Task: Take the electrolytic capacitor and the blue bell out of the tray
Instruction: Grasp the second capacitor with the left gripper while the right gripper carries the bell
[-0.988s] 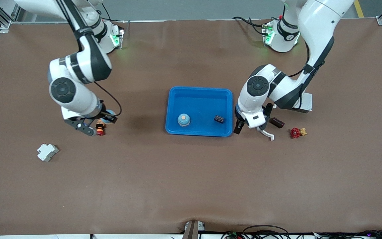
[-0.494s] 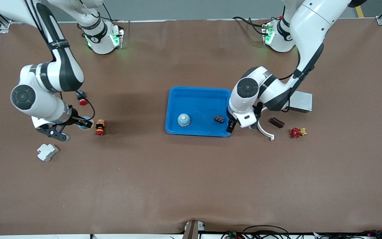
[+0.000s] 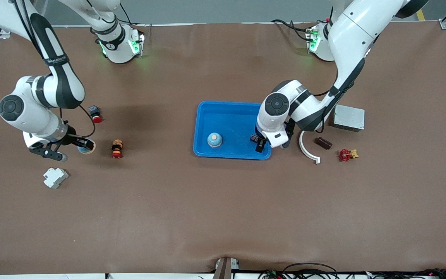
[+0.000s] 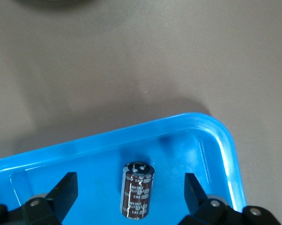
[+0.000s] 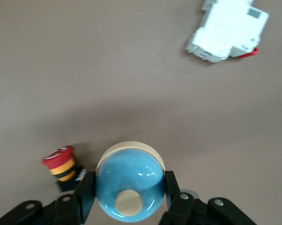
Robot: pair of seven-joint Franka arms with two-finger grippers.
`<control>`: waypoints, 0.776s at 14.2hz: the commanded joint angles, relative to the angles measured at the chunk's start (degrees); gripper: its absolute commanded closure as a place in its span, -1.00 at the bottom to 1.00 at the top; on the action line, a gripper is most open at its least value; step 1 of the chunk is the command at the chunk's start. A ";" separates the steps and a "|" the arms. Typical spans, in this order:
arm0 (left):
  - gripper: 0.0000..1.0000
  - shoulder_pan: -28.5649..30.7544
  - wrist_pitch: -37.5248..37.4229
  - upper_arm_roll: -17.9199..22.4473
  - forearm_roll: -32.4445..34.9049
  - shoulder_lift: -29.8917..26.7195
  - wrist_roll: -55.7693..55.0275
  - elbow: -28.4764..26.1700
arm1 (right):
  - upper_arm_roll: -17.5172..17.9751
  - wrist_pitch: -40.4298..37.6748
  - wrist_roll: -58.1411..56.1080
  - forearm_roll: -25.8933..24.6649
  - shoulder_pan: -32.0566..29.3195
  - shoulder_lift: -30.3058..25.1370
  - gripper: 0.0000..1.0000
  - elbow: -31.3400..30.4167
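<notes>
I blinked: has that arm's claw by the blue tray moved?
Yes. The left gripper came in from beside the blue tray to over its corner, above the capacitor.

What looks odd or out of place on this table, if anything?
Nothing is spilled or broken. The capacitor lies on its side in the blue tray, between the open fingers of the left claw. One mild oddity: the right claw grips a blue bell over bare table, while a like bell sits in the tray.
</notes>
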 commanded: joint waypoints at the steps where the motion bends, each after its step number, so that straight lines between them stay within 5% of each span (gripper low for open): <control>1: -1.00 -1.56 -0.23 0.41 1.64 1.83 -3.39 1.62 | 1.18 0.40 -2.67 0.08 -2.82 -0.11 1.00 -1.33; 8: -1.00 -2.35 -0.23 0.41 8.05 4.56 -10.07 2.68 | 1.09 7.25 -2.94 0.08 -3.27 8.33 1.00 -1.50; 9: -0.85 -2.35 -0.23 0.41 8.50 4.56 -10.34 2.94 | 1.09 8.04 -2.94 0.08 -3.18 9.04 1.00 -1.50; 11: 0.02 -2.35 -0.31 0.32 8.50 4.56 -10.35 3.38 | 1.09 9.19 -2.94 0.08 -3.09 9.83 1.00 -1.50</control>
